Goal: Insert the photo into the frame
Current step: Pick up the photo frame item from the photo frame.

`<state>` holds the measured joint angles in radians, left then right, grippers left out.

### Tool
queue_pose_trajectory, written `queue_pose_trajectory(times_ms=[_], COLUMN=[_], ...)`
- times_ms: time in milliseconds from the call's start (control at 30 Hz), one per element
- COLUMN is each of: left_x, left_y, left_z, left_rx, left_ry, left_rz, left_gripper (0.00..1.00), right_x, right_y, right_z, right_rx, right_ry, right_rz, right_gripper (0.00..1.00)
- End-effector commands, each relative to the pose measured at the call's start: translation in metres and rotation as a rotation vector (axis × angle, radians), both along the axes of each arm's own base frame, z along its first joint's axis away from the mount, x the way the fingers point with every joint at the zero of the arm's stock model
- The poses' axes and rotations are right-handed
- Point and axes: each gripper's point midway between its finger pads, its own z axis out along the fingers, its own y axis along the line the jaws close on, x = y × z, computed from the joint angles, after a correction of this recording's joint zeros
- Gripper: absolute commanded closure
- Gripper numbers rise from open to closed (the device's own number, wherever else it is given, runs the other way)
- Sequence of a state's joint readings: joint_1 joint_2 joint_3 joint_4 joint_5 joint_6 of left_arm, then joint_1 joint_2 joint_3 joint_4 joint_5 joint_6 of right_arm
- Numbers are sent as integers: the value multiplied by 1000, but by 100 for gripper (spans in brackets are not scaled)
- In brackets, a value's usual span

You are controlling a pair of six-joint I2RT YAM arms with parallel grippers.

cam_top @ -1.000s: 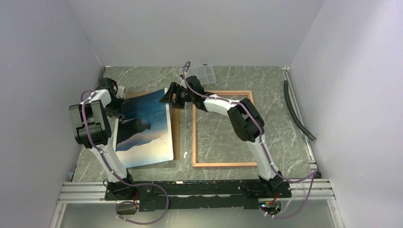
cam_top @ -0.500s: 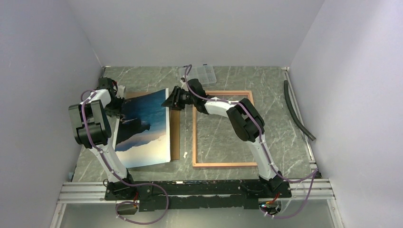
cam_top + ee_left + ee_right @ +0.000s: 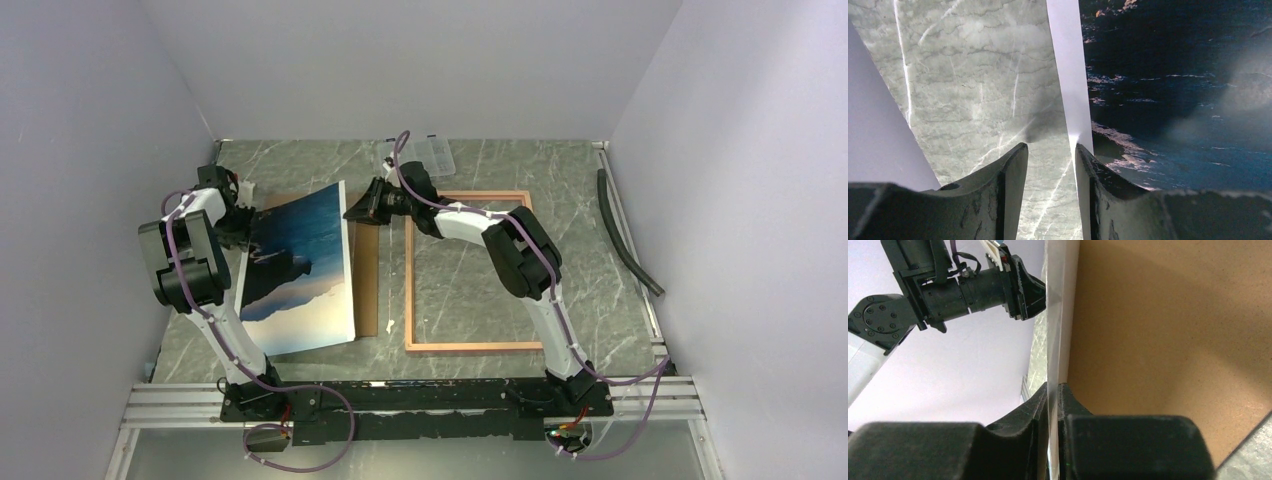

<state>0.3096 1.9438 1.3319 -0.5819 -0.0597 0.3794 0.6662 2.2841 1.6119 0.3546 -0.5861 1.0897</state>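
Note:
The photo (image 3: 300, 265), a print of blue sea and dark mountains, lies tilted over a brown backing board (image 3: 369, 280) at the left. My right gripper (image 3: 352, 213) is shut on its far right corner, which is raised off the board. In the right wrist view the thin sheet (image 3: 1058, 315) runs between the right gripper's (image 3: 1053, 387) closed fingers. My left gripper (image 3: 243, 213) is at the photo's far left edge; the left gripper (image 3: 1048, 147) stands open, with the photo's white edge (image 3: 1068, 65) against its right finger. The frame (image 3: 465, 346) lies flat to the right, nothing inside it.
A small clear compartment box (image 3: 430, 152) sits at the back behind the right arm. A black hose (image 3: 625, 235) lies along the right wall. The brown backing board (image 3: 1173, 340) is under the lifted photo. White walls close in on three sides.
The right gripper has closed on the photo's far right corner and raised it, tipping the sheet towards the left. The left arm has shifted slightly left.

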Motion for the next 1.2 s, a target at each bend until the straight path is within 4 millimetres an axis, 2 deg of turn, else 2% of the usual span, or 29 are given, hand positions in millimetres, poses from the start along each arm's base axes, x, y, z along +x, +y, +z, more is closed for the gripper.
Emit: queue_pose_trajectory(times_ms=[0, 133, 233, 400, 600, 767, 933, 1167], left_x=[3, 1, 0, 2, 3, 4, 6, 11], left_y=[-2, -3, -2, -3, -5, -9, -15, -22], left_z=[0, -3, -4, -2, 1, 4, 9, 17], left_rx=[-23, -26, -19, -24, -28, -37, -45, -50], left_ry=[-1, 8, 9, 5, 2, 0, -6, -17], left_rz=[-13, -15, -17, -17, -21, -26, -38, -44], left_gripper=[54, 55, 55, 54, 54, 54, 53, 52], right_x=[3, 4, 4, 14, 17, 22, 28, 16], right_y=[0, 0, -4, -25, -41, -56, -99, -175], right_z=[54, 52, 56, 74, 94, 118, 161, 215], right_rx=[93, 96, 88, 58, 23, -34, -202, -376], right_ry=[-93, -84, -92, -132, -171, -212, -324, -422], right_rz=[5, 9, 4, -36, -52, -74, -147, -271], right_gripper=[88, 92, 98, 100, 100, 100, 100, 100])
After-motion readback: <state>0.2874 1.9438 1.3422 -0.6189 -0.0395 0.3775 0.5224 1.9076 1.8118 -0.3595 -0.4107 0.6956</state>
